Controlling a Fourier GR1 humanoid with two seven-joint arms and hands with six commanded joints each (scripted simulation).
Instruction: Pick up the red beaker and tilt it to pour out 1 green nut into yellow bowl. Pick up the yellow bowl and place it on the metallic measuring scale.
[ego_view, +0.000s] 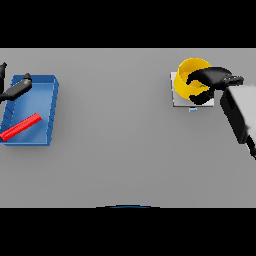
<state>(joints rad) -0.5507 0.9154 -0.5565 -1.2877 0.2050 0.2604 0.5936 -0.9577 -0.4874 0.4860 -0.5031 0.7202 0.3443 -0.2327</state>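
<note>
The bowl (189, 75) sits on the scale (176, 95) at far right, the right hand (210, 82) curled over its rim, so the placing looks all but done, with only the release left. The red beaker (21, 126) lies flat in the blue tray (50, 107) at far left, the left hand (15, 89) beside it, fingers relaxed and holding nothing. A speck of green may be the nut inside the bowl, though the hand hides most of it; no writing is readable.

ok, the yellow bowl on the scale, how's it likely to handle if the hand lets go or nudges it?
The yellow bowl looks rigid and thin-walled, so probably light. It overhangs the small scale, so a nudge could tip it off. The right hand curls over its rim; a slow release seems wise.
</note>
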